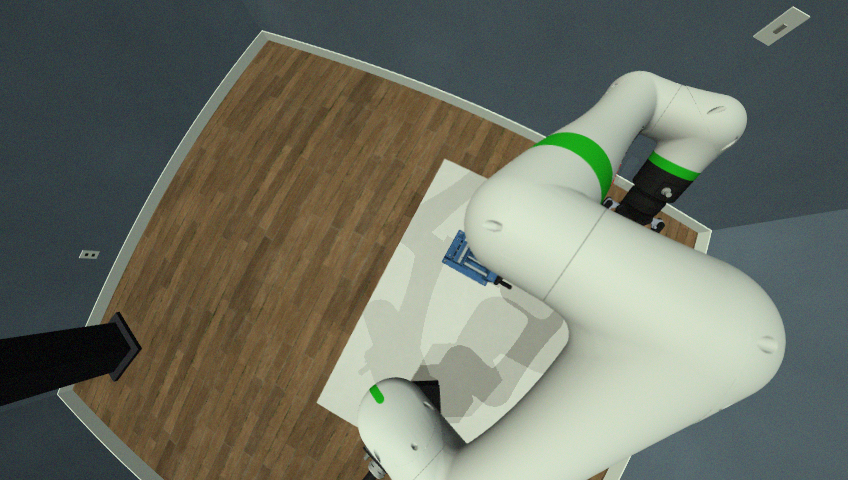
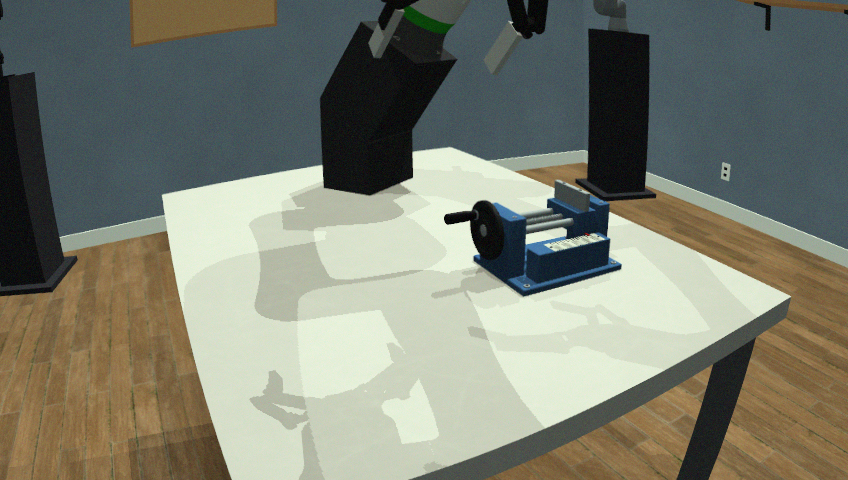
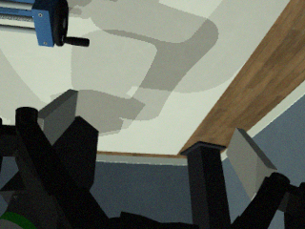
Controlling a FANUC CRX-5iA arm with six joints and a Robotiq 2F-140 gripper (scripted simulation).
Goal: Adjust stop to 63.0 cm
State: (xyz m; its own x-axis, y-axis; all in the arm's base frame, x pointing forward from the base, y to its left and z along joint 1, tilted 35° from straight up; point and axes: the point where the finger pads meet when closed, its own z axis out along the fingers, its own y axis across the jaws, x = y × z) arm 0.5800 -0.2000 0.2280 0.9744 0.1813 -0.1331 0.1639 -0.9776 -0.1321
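A blue linear stage point(image 1: 466, 262) point(image 2: 568, 267) point(image 3: 43, 22) stands on the white table point(image 1: 392, 285) point(image 2: 357, 350). Its black handwheel point(image 2: 487, 230) point(image 3: 60, 21) is on one end, with a black crank handle point(image 1: 504, 283) point(image 2: 460, 217) point(image 3: 77, 42) sticking outward. The stop, a blue block with a grey plate point(image 2: 572, 195), sits on the rods toward the end away from the wheel. A red mark point(image 2: 587, 234) shows near the far end of the white scale point(image 2: 565, 243); its numbers are too small to read. My gripper point(image 2: 443, 42) point(image 3: 155, 123) is wide open and empty, high above the table, away from the handle.
The black arm base point(image 2: 365, 130) stands at the table's back edge. Dark pedestals point(image 2: 618, 113) point(image 2: 20, 184) stand on the floor beyond the table; one also shows between the fingers in the wrist view point(image 3: 206, 186). The arm point(image 1: 642, 267) hides part of the stage in the top view.
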